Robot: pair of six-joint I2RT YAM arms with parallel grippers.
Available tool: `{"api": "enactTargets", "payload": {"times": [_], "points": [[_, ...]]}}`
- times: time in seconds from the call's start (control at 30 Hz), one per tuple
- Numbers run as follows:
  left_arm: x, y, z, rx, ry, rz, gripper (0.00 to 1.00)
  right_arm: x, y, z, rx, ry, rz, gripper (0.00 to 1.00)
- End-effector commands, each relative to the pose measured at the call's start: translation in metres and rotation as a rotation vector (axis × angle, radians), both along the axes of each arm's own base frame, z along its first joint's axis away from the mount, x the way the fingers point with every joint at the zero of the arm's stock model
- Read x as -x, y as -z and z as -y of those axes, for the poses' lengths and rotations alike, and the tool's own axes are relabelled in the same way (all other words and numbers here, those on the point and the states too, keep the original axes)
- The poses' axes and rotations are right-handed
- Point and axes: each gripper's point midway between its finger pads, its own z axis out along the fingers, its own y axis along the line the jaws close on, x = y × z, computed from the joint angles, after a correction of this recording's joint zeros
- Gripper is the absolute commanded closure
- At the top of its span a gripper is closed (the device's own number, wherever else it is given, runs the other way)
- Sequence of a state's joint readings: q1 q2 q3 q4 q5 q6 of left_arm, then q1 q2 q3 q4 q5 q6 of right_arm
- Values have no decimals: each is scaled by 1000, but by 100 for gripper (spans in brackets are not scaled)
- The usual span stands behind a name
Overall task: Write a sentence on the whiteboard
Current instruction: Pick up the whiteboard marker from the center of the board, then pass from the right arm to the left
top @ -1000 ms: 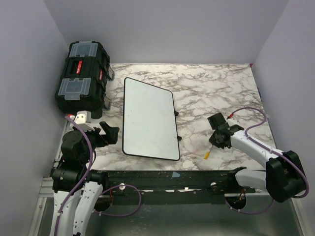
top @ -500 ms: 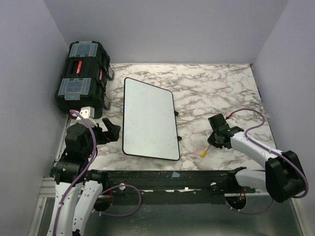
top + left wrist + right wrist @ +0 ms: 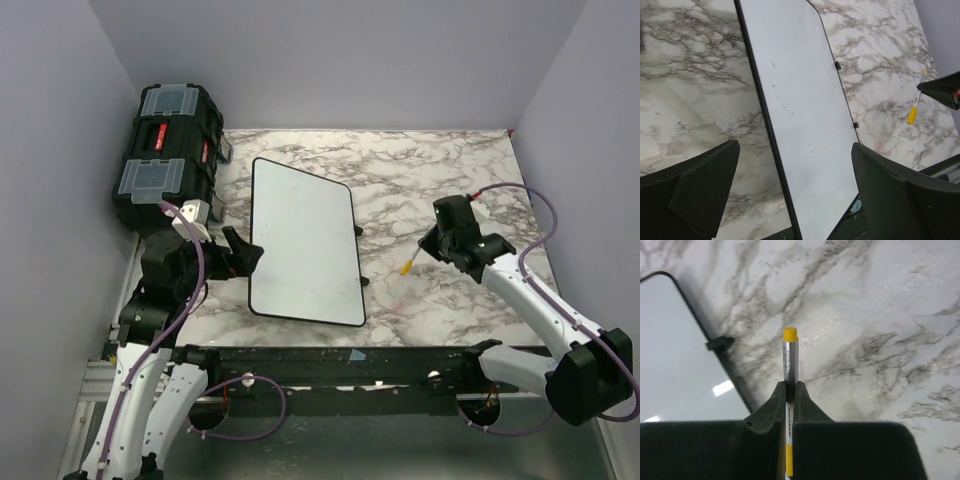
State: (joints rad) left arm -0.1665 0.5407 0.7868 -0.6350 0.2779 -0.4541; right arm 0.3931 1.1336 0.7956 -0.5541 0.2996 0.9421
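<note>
The whiteboard (image 3: 300, 240) stands tilted mid-table, white with a thin black rim; it also fills the left wrist view (image 3: 800, 100) and shows at the left of the right wrist view (image 3: 680, 365). No sentence shows on it, only tiny dark specks. My right gripper (image 3: 432, 245) (image 3: 790, 386) is shut on a silver marker with a yellow cap (image 3: 411, 262) (image 3: 790, 355), held just right of the board's right edge, cap pointing toward the board. My left gripper (image 3: 240, 258) (image 3: 795, 147) hangs open over the board's near-left rim, nothing between its fingers.
A black toolbox (image 3: 168, 155) with clear lid compartments stands at the far left, close to the board's far corner. Small black feet (image 3: 357, 230) jut from the board's right edge. Marble tabletop (image 3: 440, 175) stretches behind and right. Walls enclose three sides.
My right gripper has carried the marker away from the near edge, up and toward the board's right side. My left gripper has moved right, over the board's left rim.
</note>
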Motion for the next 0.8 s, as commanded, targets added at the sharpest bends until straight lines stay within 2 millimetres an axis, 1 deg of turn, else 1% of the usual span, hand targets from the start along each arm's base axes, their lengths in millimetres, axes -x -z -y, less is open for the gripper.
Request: {"api": "enactTargets", "payload": {"times": [0.0,0.2,0.27,0.3,0.43,0.57,0.6,0.67,0.77], "points": [[-7,-51,29,104,105,126,5,-14,-41,-12,-76,26,57,99],[-16,-70,67,185,211,166,11,-29,-84,-29,-211,60,129,99],[-19,-75,81,218,243,171,13,-32,-99,-34,-260,66,160,99],[-21,-80,89,240,268,185,13,-33,-107,-36,-287,64,184,99],[-24,-95,121,304,362,226,13,-35,-133,-46,-405,58,280,99],[-30,-110,150,338,422,246,13,-35,-159,-53,-484,42,341,99],[-31,-111,158,345,440,242,13,-35,-164,-54,-501,39,353,99],[-33,-118,170,368,466,254,14,-35,-176,-58,-536,23,388,99],[-36,-124,187,391,498,261,14,-34,-190,-60,-574,11,429,99]]}}
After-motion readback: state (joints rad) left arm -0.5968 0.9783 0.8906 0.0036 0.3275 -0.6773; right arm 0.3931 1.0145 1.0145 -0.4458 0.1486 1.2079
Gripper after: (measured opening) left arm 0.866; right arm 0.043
